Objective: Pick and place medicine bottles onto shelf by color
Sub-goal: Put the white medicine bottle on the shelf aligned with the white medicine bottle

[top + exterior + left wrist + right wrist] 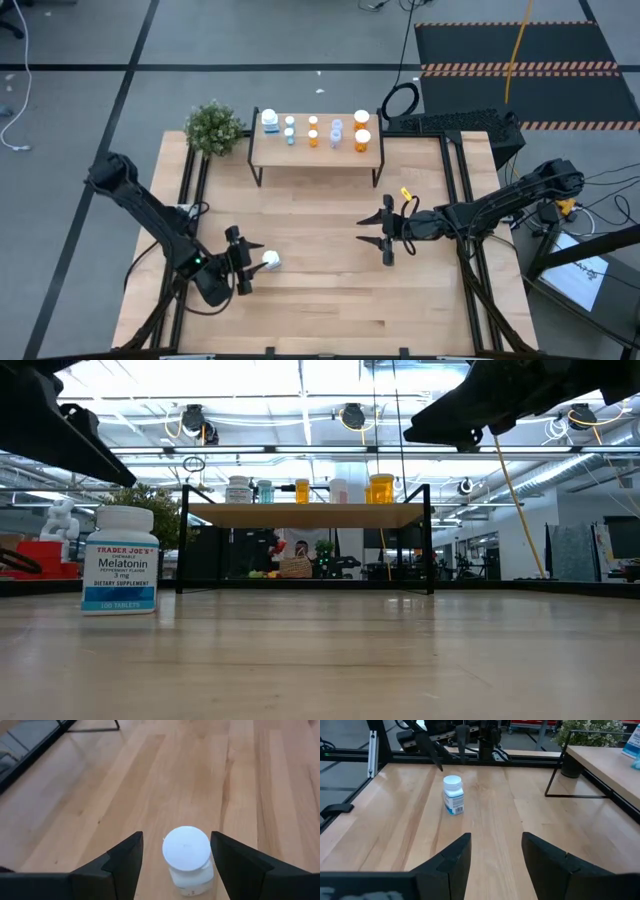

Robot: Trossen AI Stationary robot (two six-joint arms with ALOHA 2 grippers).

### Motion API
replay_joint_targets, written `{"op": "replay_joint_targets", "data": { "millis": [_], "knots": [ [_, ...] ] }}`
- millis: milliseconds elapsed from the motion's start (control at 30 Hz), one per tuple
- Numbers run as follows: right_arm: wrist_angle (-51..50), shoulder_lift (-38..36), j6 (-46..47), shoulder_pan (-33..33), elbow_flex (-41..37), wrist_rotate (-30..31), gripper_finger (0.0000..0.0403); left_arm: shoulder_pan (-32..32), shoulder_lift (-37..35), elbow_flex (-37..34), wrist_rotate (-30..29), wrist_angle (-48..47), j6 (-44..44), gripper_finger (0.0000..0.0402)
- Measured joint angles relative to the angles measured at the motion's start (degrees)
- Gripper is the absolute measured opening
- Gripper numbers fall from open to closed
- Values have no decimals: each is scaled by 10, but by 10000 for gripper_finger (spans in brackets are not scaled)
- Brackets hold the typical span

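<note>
A white medicine bottle [187, 862] with a white cap stands upright on the wooden table [320, 300], at the near left. My left gripper [256, 266] is open, slanting down toward it. Its two fingers [125, 865] are still above and short of the bottle, not touching it. My right gripper [363, 231] hangs open over the table's middle right, with nothing between its fingers; it sees the same bottle [453, 795] farther off. The shelf [315, 152] stands at the far edge and carries several white, pale blue and orange bottles [336, 132].
A small potted plant [214, 128] stands at the shelf's left end. Black frame rails [190, 190] run along the table's left and right sides. Bare wood lies between the two grippers and in front of the shelf.
</note>
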Motion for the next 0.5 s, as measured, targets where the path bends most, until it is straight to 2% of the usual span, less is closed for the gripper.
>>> {"op": "replay_joint_targets", "data": {
  "millis": [133,367,500],
  "knots": [
    [-1,0,1,0,0,-1,169,0,7,0,0,0,-36,258],
    [-7,0,13,0,0,-1,169,0,16,0,2,0,-71,340],
    [-14,0,19,0,0,-2,169,2,38,0,1,1,-89,370]
  ]
}}
